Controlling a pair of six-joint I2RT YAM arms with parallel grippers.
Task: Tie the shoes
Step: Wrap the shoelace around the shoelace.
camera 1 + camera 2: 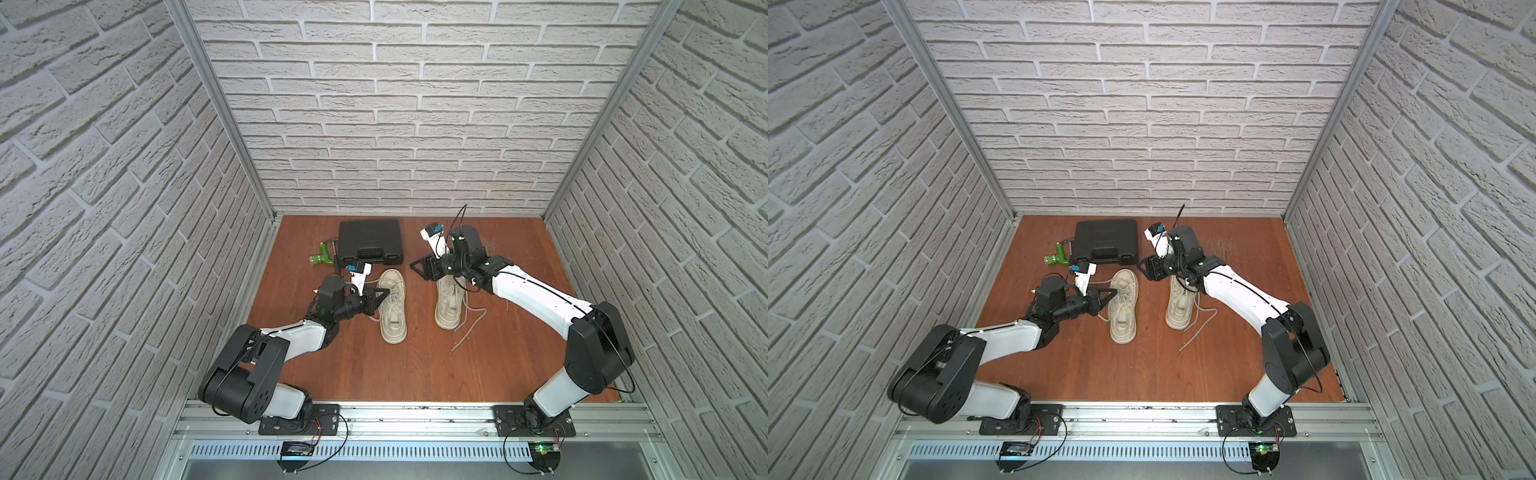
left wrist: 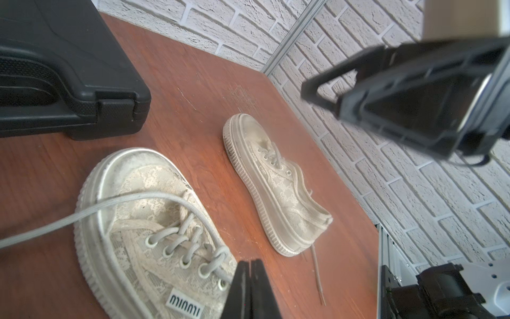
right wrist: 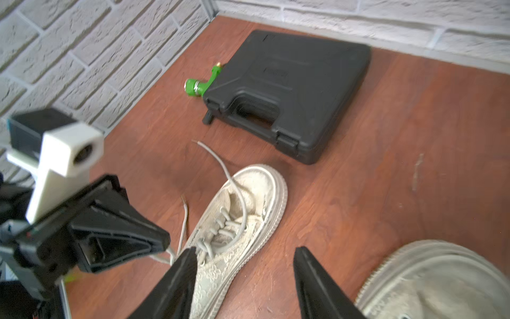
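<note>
Found left shoe and right shoe sole-down on the wooden table, side by side but apart, toes toward the back wall, near a black case and a green nozzle. Logged left gripper low over the left shoe's eyelets, fingers pressed together, seemingly pinching a lace at the very tip. Judged this as anchoring one strand, to hold it off the canvas ready for a crossing. Could not confirm the pinch point itself in the left wrist view. Logged right gripper raised just off the right shoe's toe, aimed toward the left shoe, jaws apart, gripping nothing; probably free to reach for a second strand. Noted right shoe's laces untied, trailing loose across the table. Recorded left arm as low, elbow folded near its base, wrist about level, pointing across toward the right. Recorded right arm as reaching farther forward, forearm sloping down, wrist turned inward toward the left. Rated task as early: no knot seen on either shoe.
</note>
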